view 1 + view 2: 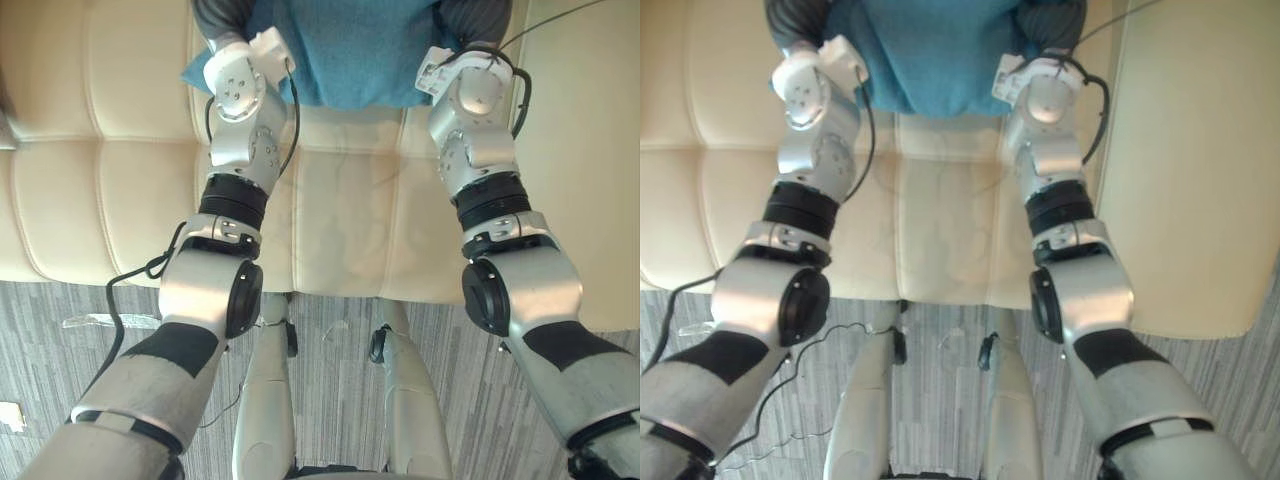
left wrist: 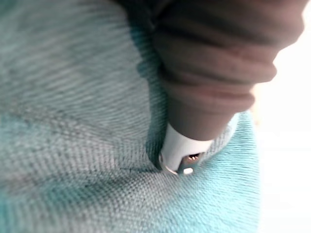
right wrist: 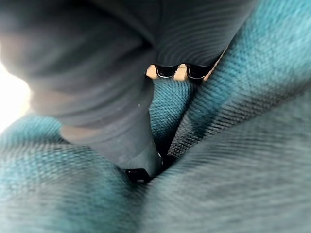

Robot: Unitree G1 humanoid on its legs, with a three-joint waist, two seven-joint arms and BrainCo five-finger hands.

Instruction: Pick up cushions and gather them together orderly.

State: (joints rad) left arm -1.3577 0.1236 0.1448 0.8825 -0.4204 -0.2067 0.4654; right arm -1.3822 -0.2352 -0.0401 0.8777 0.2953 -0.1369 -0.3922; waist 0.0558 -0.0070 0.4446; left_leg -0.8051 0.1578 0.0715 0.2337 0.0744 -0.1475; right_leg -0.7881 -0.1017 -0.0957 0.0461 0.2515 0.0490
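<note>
Right hand point(image 3: 97, 73) pinched a fold of the teal cushion point(image 1: 340, 50) on the cream sofa point(image 1: 100, 200). Whether the left hand point(image 2: 209, 73), pressed into its other side, gripped, I couldn't tell. It looked soft and light, best held at both edges.

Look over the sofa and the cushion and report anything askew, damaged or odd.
Nothing looks damaged or spilled. The teal cushion over the cream sofa has the left hand pressed into one side, gripping or not I can't tell, and is gripped at the other by the right hand. Its fabric bunches into folds where they press or pinch it, which is the only irregularity.
</note>
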